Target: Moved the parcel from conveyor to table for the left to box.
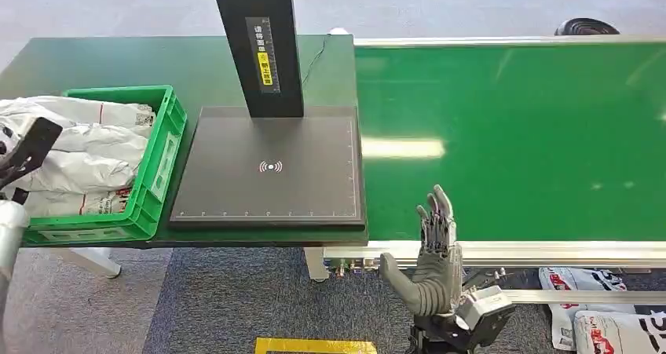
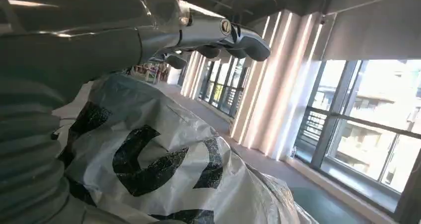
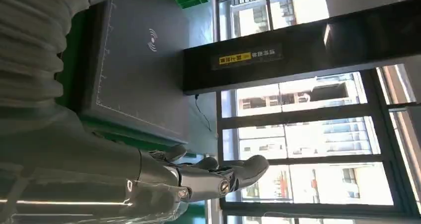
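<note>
Right hand (image 1: 434, 252) raised by the conveyor's (image 1: 510, 134) near edge, fingers spread, holding nothing | Left hand (image 2: 198, 35) stretched flat above a white parcel (image 2: 149, 159) | Parcels piled in green crate (image 1: 161, 158) on table (image 1: 94, 63), beside black scanner pad (image 1: 267, 166)

Floor parcels (image 1: 601, 311) cut by edge
</note>
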`<state>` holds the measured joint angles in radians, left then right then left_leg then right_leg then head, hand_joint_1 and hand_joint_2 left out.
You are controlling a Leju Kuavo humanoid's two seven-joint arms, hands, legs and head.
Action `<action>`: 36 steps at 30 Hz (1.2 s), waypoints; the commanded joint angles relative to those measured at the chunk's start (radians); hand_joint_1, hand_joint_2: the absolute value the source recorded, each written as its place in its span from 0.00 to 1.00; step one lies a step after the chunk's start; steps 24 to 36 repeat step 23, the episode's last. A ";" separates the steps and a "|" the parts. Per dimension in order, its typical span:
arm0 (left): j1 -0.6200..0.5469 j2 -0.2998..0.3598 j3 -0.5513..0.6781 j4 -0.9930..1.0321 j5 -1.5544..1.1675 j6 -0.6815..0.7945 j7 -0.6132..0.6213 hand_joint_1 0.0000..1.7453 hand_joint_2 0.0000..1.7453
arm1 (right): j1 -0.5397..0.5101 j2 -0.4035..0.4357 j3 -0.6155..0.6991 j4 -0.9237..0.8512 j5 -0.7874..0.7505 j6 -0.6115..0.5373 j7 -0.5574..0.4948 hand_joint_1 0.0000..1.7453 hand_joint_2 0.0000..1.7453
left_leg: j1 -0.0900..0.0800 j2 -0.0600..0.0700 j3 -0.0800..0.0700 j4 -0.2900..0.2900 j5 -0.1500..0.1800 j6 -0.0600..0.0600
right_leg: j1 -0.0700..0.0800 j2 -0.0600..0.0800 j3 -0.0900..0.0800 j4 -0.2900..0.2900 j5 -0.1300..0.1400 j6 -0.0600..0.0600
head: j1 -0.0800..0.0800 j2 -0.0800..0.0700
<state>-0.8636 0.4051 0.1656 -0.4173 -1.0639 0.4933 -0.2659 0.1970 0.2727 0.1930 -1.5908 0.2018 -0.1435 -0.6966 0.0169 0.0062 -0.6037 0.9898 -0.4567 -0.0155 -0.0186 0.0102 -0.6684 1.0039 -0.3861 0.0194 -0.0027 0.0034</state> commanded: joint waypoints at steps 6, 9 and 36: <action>-0.157 -0.074 -0.048 0.018 0.012 -0.131 -0.043 0.00 1.00 | -0.025 -0.011 0.005 0.052 -0.040 -0.011 -0.002 0.00 1.00 | 0.001 -0.004 0.000 0.000 0.001 0.001 | 0.001 -0.004 0.002 0.000 0.000 -0.001 | 0.000 0.000; -0.239 -0.112 -0.075 0.002 0.050 -0.210 -0.056 0.00 1.00 | -0.046 -0.019 0.024 0.071 -0.056 -0.016 -0.002 0.00 1.00 | 0.001 -0.004 -0.001 0.001 0.001 0.001 | 0.001 -0.005 0.001 0.000 0.000 -0.001 | -0.001 0.000; -0.334 -0.277 -0.224 -0.303 0.620 -0.449 -0.067 0.00 1.00 | -0.089 -0.020 0.063 0.107 -0.071 -0.025 -0.002 0.00 1.00 | 0.001 -0.007 -0.002 0.001 0.001 0.001 | 0.001 -0.007 0.002 0.000 0.000 -0.001 | 0.000 0.000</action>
